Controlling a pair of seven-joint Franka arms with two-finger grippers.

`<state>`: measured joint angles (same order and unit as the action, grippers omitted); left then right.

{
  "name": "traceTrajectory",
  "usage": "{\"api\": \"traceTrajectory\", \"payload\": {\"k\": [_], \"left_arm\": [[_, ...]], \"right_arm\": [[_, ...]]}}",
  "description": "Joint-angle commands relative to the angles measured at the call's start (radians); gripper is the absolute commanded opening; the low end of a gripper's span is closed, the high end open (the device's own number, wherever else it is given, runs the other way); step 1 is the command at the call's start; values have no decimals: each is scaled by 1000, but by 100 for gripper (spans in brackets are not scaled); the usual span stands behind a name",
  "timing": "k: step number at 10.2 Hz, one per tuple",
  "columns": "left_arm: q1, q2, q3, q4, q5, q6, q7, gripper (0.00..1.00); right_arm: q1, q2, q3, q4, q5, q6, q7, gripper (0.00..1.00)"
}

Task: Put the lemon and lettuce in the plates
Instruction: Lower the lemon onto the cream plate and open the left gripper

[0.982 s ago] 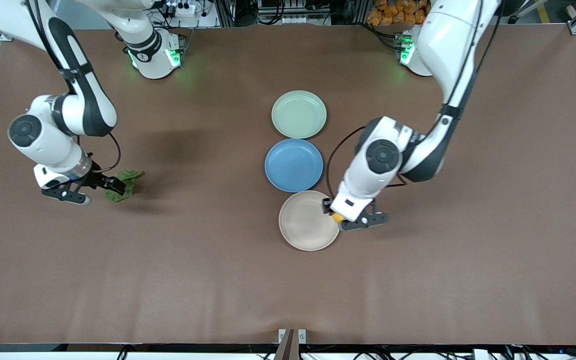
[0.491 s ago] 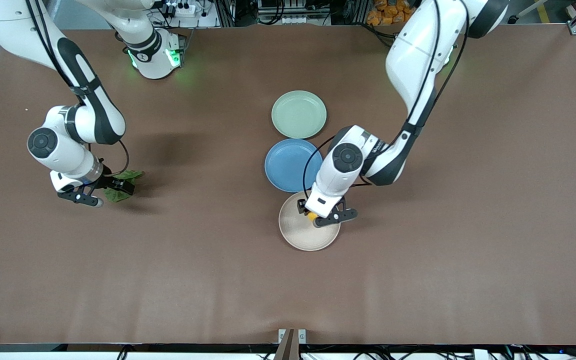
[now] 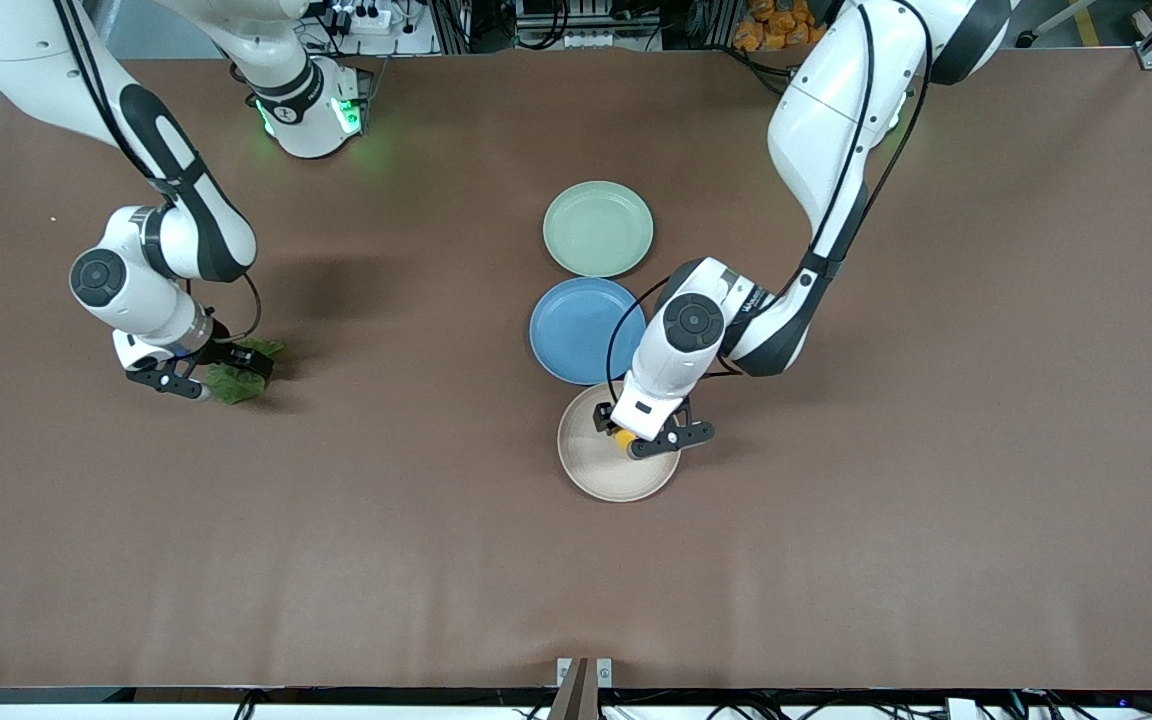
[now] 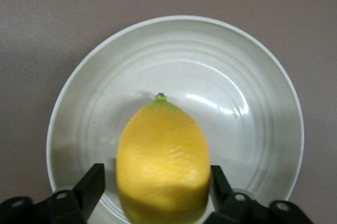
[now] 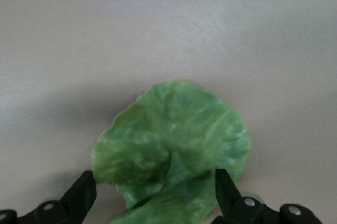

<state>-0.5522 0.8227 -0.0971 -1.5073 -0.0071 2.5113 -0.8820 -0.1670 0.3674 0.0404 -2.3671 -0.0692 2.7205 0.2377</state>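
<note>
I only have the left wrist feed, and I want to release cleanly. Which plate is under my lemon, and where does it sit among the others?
Observer: It's the beige plate, the one of three in a row nearest the front camera; the left gripper holds the lemon over its middle.
Operator: What's next to it?
Observer: A blue plate just above it in the front view, then the mint plate, with nothing on it.
Operator: And the right arm?
Observer: The right gripper is at the lettuce on the table, toward the right arm's end, fingers either side of the leaf.
</note>
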Motion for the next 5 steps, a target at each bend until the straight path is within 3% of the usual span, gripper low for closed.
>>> {"api": "traceTrajectory", "payload": {"k": [1,2,3,4,5], "left_arm": [[-2,-19,8,12,13,-5,-11,100],[-2,-42,13,12,13,-5,-14,100],[0,-72,34,12,15,-8,-11,100],[2,-106,48,10,21,-12,-11,100],[6,-140,57,6,51,-22,-9,100]], "right_arm": [[-11,30,7,-8,0,48,11,100],[-11,48,7,-8,0,70,12,100],[-11,50,9,-4,0,62,12,87],[-11,47,7,3,0,45,12,54],[-11,42,9,20,0,3,12,30]]}}
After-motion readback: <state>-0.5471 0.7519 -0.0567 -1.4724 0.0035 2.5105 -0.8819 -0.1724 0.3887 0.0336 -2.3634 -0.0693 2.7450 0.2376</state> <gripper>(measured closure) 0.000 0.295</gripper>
